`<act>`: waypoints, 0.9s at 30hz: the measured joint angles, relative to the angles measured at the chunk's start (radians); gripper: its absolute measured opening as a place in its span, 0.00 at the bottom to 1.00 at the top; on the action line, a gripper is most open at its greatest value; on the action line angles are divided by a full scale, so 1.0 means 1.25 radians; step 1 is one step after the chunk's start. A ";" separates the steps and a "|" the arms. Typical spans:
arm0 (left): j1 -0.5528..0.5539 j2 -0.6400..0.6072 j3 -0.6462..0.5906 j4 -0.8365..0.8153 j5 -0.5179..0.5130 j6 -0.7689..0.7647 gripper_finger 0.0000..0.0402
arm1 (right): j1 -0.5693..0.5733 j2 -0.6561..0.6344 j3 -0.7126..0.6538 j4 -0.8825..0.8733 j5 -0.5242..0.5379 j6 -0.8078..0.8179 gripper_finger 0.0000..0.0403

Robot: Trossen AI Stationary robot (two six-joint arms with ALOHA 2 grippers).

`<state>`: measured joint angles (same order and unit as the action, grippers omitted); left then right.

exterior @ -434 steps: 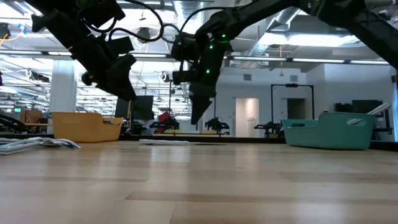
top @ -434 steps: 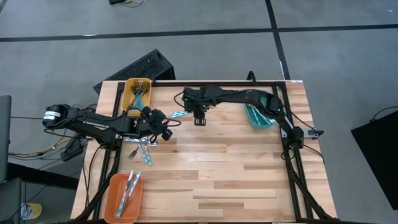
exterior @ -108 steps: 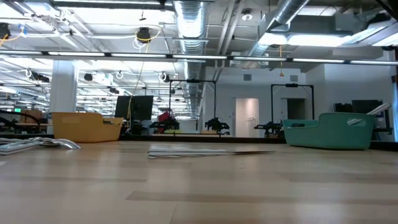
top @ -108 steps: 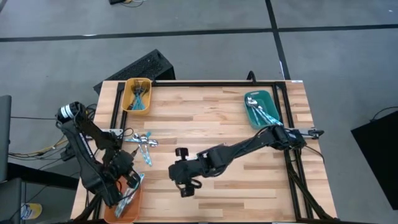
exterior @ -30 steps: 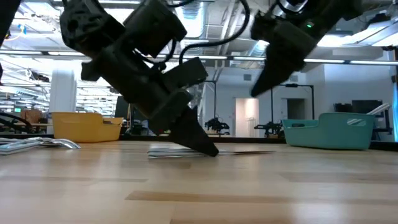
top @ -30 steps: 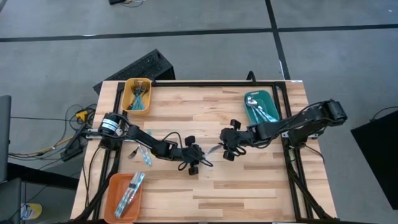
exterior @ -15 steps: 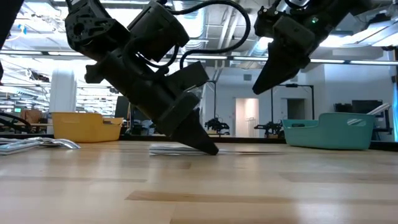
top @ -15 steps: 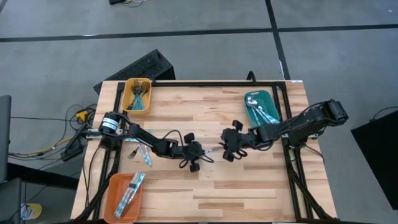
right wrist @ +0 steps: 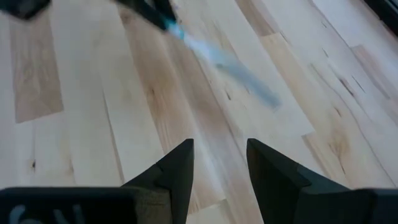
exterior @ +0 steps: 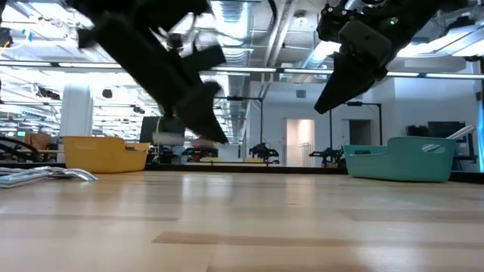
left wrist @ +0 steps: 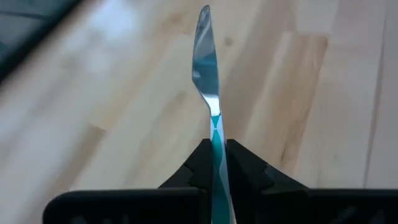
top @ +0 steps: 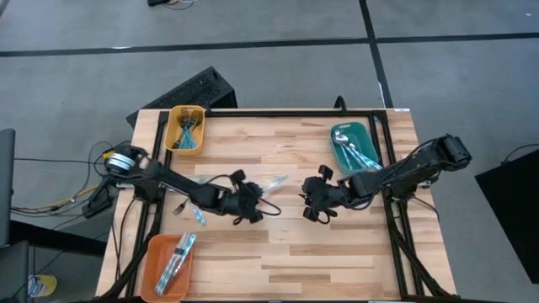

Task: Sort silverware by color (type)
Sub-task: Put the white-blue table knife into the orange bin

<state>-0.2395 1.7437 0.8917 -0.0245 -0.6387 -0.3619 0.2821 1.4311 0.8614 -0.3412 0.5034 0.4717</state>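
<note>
Left gripper point(left wrist: 218, 163) clamps a knife point(left wrist: 208, 68) by its handle above the bench's middle. Right gripper point(right wrist: 219, 163) waits open nearby. Recommend level carriage to the matching tray, releasing low.

the knife point(left wrist: 208, 68) shows a shiny metal blade and smooth teal plastic handle; the table point(top: 337, 244) is pale matt wood (grain visible); fingers point(left wrist: 239, 169) look matt black.

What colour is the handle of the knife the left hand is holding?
Teal-blue handle on the knife, clearest in the left wrist view.
</note>
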 joint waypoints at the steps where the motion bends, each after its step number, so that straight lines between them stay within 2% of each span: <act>1: -0.012 -0.025 0.000 -0.025 -0.026 -0.011 0.03 | 0.000 0.000 0.000 0.001 0.000 0.002 0.42; 7: -0.100 -0.172 0.001 -0.218 -0.183 -0.136 0.03 | 0.000 0.000 0.000 0.010 0.022 0.012 0.42; 10: -0.151 -0.234 0.002 -0.337 -0.252 -0.285 0.03 | 0.000 0.000 0.000 0.018 0.040 0.021 0.42; 15: -0.261 -0.298 0.002 -0.510 -0.315 -0.522 0.03 | 0.000 0.000 0.000 0.060 0.041 0.023 0.42; 20: -0.371 -0.340 0.002 -0.613 -0.308 -0.665 0.03 | 0.000 0.000 0.000 0.096 0.041 0.023 0.42; 24: -0.457 -0.365 0.002 -0.636 -0.277 -0.783 0.03 | 0.008 0.000 0.000 0.096 0.041 0.023 0.42; 27: -0.517 -0.377 0.002 -0.624 -0.218 -0.877 0.03 | 0.021 0.000 0.000 0.095 0.061 0.037 0.42</act>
<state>-0.8855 1.2730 0.8940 -0.8039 -0.9116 -1.4588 0.3082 1.4307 0.8616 -0.2229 0.5799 0.5183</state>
